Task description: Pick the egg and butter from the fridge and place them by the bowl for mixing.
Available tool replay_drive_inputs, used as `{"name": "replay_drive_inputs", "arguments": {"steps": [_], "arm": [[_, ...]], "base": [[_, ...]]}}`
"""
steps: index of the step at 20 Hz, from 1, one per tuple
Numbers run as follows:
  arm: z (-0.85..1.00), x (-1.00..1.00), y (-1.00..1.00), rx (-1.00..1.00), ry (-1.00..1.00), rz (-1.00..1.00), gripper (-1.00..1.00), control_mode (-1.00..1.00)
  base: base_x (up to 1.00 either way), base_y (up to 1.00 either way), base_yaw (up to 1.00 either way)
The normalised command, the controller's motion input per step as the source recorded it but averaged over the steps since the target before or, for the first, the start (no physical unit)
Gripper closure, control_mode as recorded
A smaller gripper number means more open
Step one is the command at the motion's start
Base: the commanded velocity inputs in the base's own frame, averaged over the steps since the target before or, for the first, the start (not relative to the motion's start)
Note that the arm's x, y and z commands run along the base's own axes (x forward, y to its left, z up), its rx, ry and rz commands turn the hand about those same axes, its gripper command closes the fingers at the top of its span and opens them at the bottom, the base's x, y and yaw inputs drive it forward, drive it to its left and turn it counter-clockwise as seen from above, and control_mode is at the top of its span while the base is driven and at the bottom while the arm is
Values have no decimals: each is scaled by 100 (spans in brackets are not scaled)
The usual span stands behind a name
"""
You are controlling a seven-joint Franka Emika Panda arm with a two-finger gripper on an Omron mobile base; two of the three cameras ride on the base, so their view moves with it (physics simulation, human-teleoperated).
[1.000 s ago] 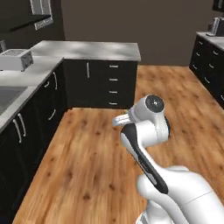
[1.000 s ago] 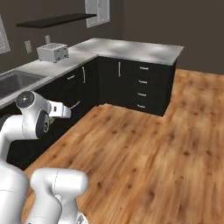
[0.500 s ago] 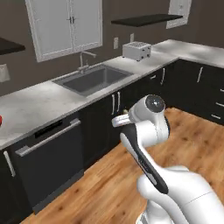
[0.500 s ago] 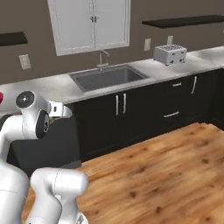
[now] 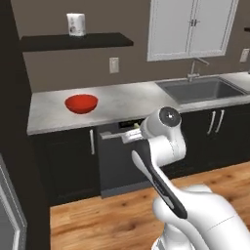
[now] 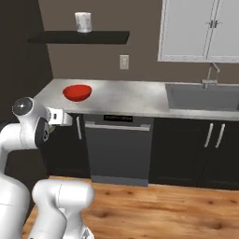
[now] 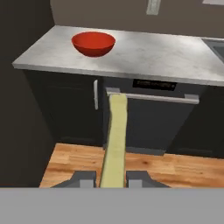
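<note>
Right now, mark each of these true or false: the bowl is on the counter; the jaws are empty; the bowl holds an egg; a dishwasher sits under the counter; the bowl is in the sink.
1. The bowl sits on the counter. True.
2. The jaws are empty. False: they are shut on the butter, a long yellow stick.
3. The bowl holds an egg. False: it looks empty.
4. A dishwasher sits under the counter. True.
5. The bowl is in the sink. False: it stands well apart from the sink.
</note>
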Motion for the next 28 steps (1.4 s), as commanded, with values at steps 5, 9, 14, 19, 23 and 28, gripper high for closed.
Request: {"name": "replay_drive_inputs", "arguments": {"steps": [5,9,14,19,23,28], "arm": [[0,0,0,0,0,0,100,100],[0,0,0,0,0,0,100,100],[0,0,0,0,0,0,100,100],[0,0,0,0,0,0,100,100],[0,0,0,0,0,0,100,100],[0,10,0,0,0,-1,100,-100]], "base": [[67,-45,26],[96,-52,1],[100,-40,-1],[91,-3,-15],[26,0,-8],[25,0,-2]]}}
